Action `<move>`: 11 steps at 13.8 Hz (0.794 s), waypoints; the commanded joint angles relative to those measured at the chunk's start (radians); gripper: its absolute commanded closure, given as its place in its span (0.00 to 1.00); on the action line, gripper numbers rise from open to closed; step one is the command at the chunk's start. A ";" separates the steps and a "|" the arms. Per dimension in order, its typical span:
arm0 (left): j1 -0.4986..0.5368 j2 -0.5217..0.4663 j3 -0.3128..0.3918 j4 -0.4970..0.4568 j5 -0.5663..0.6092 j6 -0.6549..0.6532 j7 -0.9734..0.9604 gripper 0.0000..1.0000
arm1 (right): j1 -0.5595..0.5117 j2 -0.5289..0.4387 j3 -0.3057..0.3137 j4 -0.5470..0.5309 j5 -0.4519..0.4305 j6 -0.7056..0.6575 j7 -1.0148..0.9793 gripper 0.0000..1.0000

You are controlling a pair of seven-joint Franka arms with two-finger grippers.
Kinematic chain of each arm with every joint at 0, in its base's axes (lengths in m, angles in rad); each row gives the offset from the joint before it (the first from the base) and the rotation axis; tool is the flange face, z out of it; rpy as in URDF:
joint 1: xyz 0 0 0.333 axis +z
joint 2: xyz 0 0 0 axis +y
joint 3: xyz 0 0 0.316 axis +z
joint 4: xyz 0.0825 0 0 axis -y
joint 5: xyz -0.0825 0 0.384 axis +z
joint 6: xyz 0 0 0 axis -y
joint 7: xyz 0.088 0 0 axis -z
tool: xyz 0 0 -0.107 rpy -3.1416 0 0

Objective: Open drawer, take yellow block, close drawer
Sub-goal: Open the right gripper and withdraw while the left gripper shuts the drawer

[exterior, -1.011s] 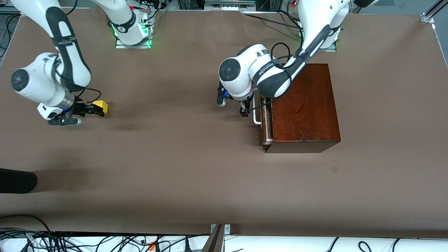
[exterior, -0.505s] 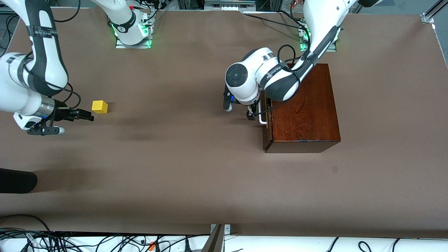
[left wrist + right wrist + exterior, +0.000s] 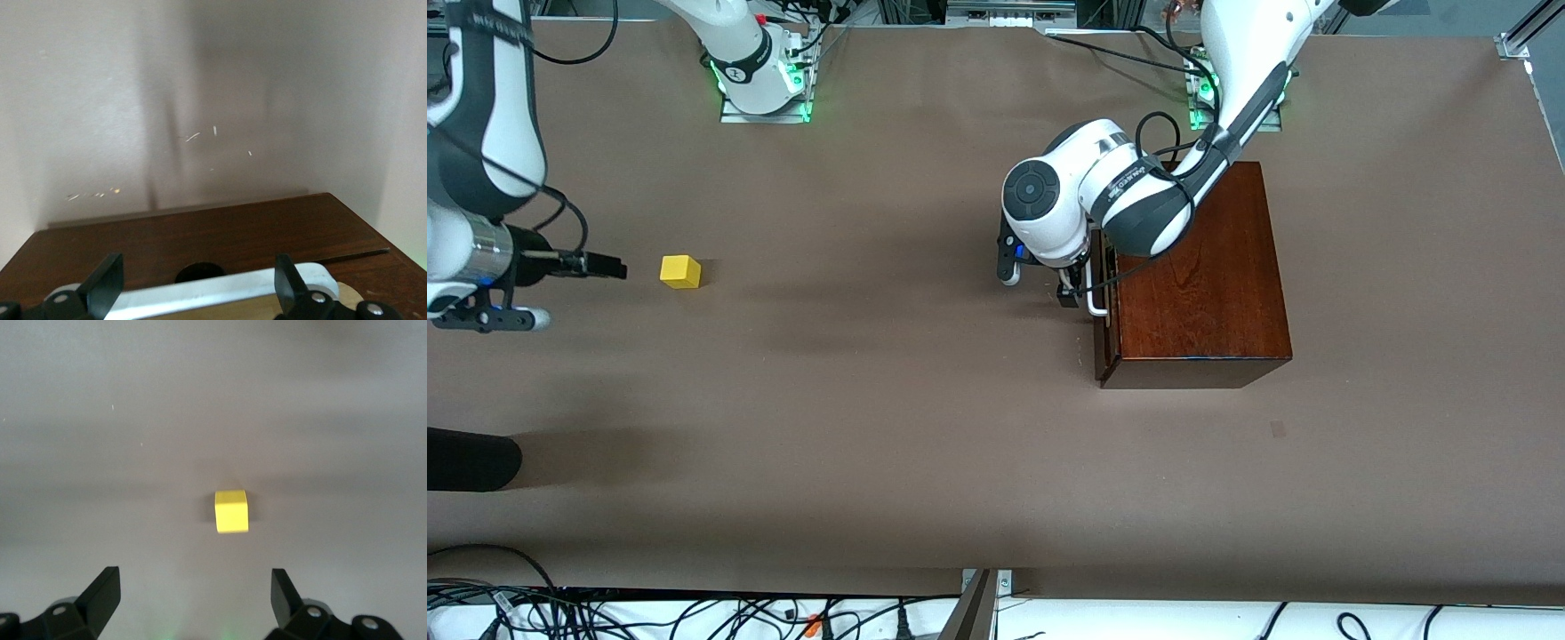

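2 pincers are in play, and we take the risks first. Our left gripper (image 3: 1069,286) sits at the white U-shaped bar handle (image 3: 1094,293) of the single drawer (image 3: 1104,333) in the dark reddish-brown polished wooden box (image 3: 1200,267). In the left wrist view its fingers (image 3: 107,290) stand spread on either side of the white bar (image 3: 200,293), released rather than clenched, so we judge that it grips nothing. The drawer front looks pushed in flush, or very nearly so, with the box face; from the front view we cannot tell whether a thin gap remains. If one does, the closing step is unfinished. Pulling the pincer away at an angle could let a fingertip catch the bar and drag the drawer out again, so we want a straight retreat.

Our right gripper (image 3: 605,266) hangs over the bare table (image 3: 871,427) toward the right arm's end, its fingers (image 3: 100,593) wide apart and holding nothing. The small bright yellow cube (image 3: 680,271) rests on the table surface just ahead of those open fingertips, apart from them and well apart from the box. In the right wrist view the yellow cube (image 3: 231,511) sits square and untouched. A careless sweep of this arm could knock it.

Little else crowds us: a dark rounded object (image 3: 471,460) at the table edge and cables (image 3: 694,618) along the edge nearest the front camera, none of them between either pincer and its thing.
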 commanded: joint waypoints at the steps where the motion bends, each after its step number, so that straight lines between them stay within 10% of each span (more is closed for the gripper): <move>1: 0.004 -0.070 -0.017 0.002 -0.002 -0.031 -0.133 0.00 | 0.048 -0.080 0.006 0.028 -0.057 -0.075 0.050 0.00; 11: 0.157 -0.201 -0.009 0.304 -0.137 -0.414 -0.495 0.00 | -0.330 -0.262 0.423 0.006 -0.107 -0.092 0.061 0.00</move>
